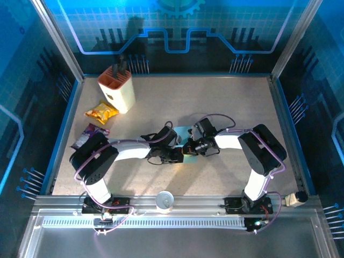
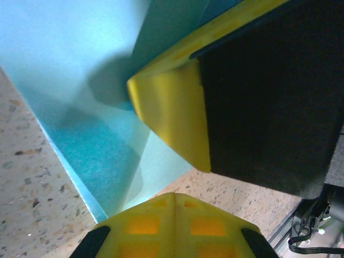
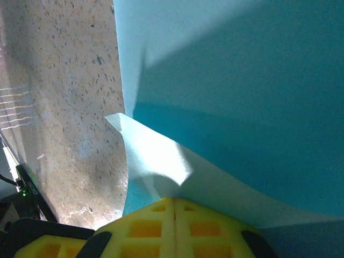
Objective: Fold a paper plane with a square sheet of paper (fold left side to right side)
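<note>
The light-blue square sheet of paper (image 1: 184, 131) lies mid-table, mostly covered by both wrists. My right gripper (image 1: 188, 149) is shut on the sheet's edge. In the right wrist view its yellow tips (image 3: 174, 199) pinch a pale flap that curls up off the sheet (image 3: 242, 80). My left gripper (image 1: 176, 155) comes in from the left and its fingers (image 2: 174, 194) are shut, seam closed, right at the paper's near edge (image 2: 80, 64). Whether paper sits between them does not show. The right gripper's yellow finger (image 2: 172, 113) hangs just above the left tips.
A cream knife block (image 1: 118, 88) stands at the back left, with a yellow snack packet (image 1: 101, 112) and a purple one (image 1: 88, 134) in front of it. A white round object (image 1: 164, 200) sits on the near rail. Metal frame walls bound the speckled table (image 1: 242, 102).
</note>
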